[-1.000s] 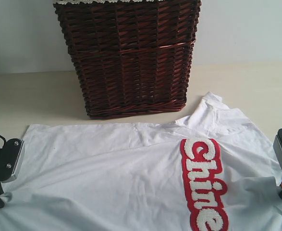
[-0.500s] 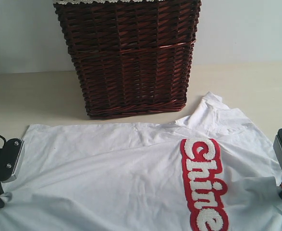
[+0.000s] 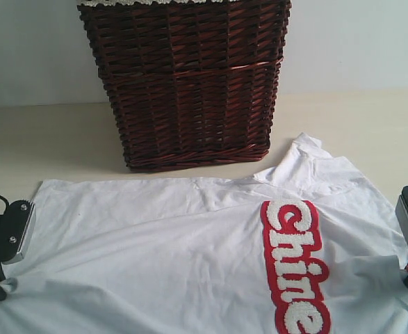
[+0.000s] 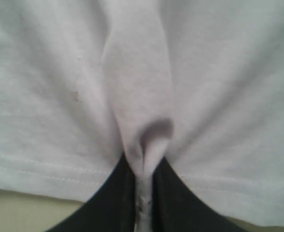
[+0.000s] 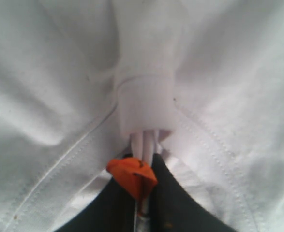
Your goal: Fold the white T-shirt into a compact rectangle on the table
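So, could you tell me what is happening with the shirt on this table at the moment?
A two-armed robot is handling the white T-shirt, which lies spread open on the table in front of a dark wicker basket. The left gripper is shut on a pinch of fabric at the hem on one side, and the right gripper is shut on a pinch at the opposite side. No fold is made yet; the red lettered band faces up.

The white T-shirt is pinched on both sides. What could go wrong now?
The left jaws and right jaws each grip just a small pinch of the white T-shirt; it might slip free when lifted. The wicker basket stands close behind it, so swung cloth could snag there.
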`<state>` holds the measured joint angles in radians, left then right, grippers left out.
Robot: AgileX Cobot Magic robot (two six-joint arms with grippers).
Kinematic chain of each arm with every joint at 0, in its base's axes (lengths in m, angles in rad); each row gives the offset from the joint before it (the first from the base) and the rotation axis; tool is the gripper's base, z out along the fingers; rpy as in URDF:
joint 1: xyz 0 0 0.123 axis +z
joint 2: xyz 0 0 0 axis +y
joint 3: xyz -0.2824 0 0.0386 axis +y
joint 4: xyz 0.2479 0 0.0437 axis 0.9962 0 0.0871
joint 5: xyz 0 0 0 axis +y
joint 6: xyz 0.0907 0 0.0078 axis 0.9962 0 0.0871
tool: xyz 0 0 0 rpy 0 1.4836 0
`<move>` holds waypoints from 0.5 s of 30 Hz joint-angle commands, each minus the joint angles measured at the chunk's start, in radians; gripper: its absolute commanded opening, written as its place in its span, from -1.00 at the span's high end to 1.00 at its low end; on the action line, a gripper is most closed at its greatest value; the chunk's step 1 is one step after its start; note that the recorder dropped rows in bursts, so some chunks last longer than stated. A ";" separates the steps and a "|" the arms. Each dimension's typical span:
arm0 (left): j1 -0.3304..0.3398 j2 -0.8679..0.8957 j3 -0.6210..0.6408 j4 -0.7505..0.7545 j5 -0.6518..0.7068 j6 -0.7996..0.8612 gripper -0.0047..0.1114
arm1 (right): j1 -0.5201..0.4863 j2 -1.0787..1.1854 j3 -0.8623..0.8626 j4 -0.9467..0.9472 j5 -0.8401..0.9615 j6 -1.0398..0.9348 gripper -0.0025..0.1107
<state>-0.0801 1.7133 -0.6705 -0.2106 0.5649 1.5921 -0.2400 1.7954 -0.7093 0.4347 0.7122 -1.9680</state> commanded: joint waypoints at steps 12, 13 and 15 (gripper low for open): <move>0.001 0.009 0.010 0.012 -0.040 0.001 0.92 | -0.004 0.043 0.016 -0.040 -0.054 0.001 0.96; 0.001 0.009 0.010 0.012 -0.038 0.001 0.92 | -0.004 0.043 0.016 -0.040 -0.054 0.001 0.96; 0.001 0.009 0.010 0.012 -0.038 0.001 0.92 | -0.004 0.043 0.016 -0.041 -0.051 0.001 0.96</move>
<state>-0.0801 1.7133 -0.6705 -0.2106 0.5649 1.5921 -0.2400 1.7954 -0.7093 0.4411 0.7122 -1.9680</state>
